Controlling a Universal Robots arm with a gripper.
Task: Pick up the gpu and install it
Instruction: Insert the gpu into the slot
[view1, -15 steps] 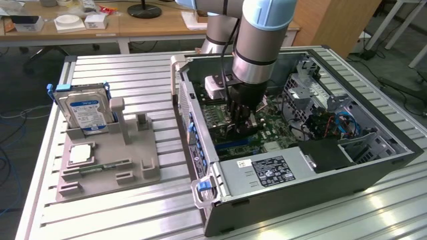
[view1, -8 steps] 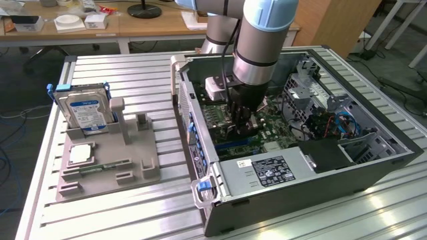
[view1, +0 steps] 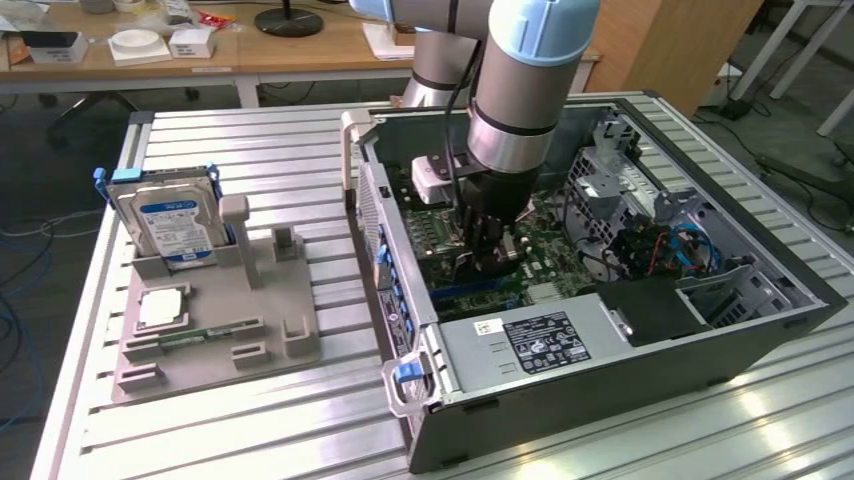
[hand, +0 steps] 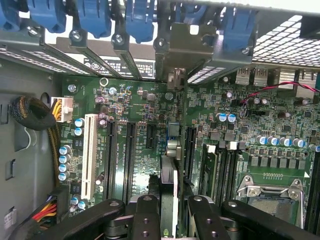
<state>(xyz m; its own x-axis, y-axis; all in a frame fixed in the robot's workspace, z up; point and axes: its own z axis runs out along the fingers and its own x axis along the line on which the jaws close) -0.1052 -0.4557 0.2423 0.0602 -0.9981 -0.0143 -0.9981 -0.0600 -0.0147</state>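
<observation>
In the wrist view, the gripper (hand: 170, 212) is standing partly closed, its 2 black fingers (hand: 146, 215) pressing on either side of the gpu (hand: 169, 187), which is showing edge-on as a thin upright card between them. The card is hanging over the motherboard (hand: 135, 100), lying along the row of long black expansion slots (hand: 130, 150), and its silver bracket (hand: 176, 55) is reaching toward the rear wall of the case beneath the blue clips (hand: 137, 20). Whether its lower edge is already sitting in a slot is hidden by the card itself.

In the exterior view, the arm (view1: 514, 90) is reaching straight down into the open computer case (view1: 747, 300), with the gripper low over the green board. On the exterior view's left, a grey holder (view1: 287, 345) on the ribbed table (view1: 267, 140) is carrying the hard drive (view1: 167, 225) and a memory stick (view1: 200, 333).

Judging from this, the pickup is done and the card is being carried inside the case. The install is under way but not visibly finished, since the fingers are gripping the card.
</observation>
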